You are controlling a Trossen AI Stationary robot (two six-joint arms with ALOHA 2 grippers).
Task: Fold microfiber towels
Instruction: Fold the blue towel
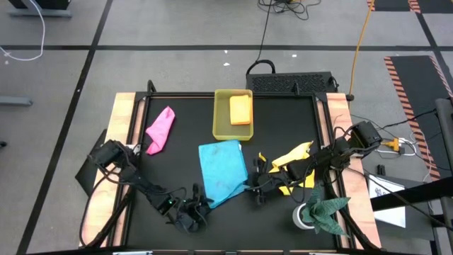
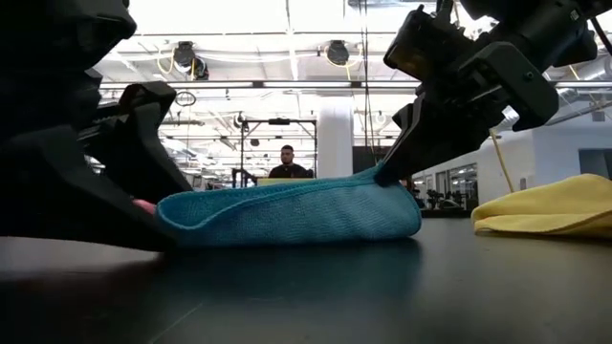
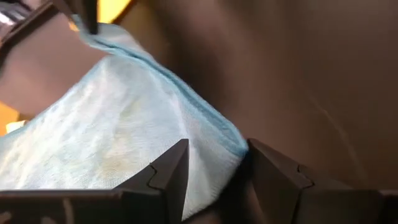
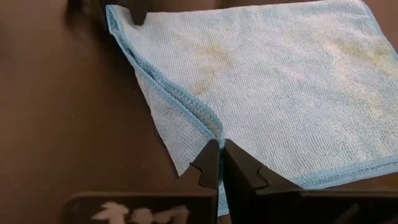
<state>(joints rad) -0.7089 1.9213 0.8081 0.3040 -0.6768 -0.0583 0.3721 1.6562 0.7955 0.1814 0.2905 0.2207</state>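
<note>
The light blue towel lies mid-table, doubled, its fold rounded in the low view. My right gripper is shut on its near edge at the right end. My left gripper is open at the towel's near left corner, one finger on each side. The yellow towel lies crumpled to the right. The pink towel lies far left. The orange towel lies folded in the yellow tray. My right gripper pinches the blue towel's hemmed near edge between its two fingers, close to the right corner. It comes slanting down from the table's right. That edge is raised a little; the rest of the towel lies on the table. My left gripper straddles the corner; whether its fingers touch the cloth I cannot tell.
A green-leaved plant stands in a white pot at the near right. The table has wooden side rails. A person stands far behind the table in the low view. Bare black tabletop shows near the front edge.
</note>
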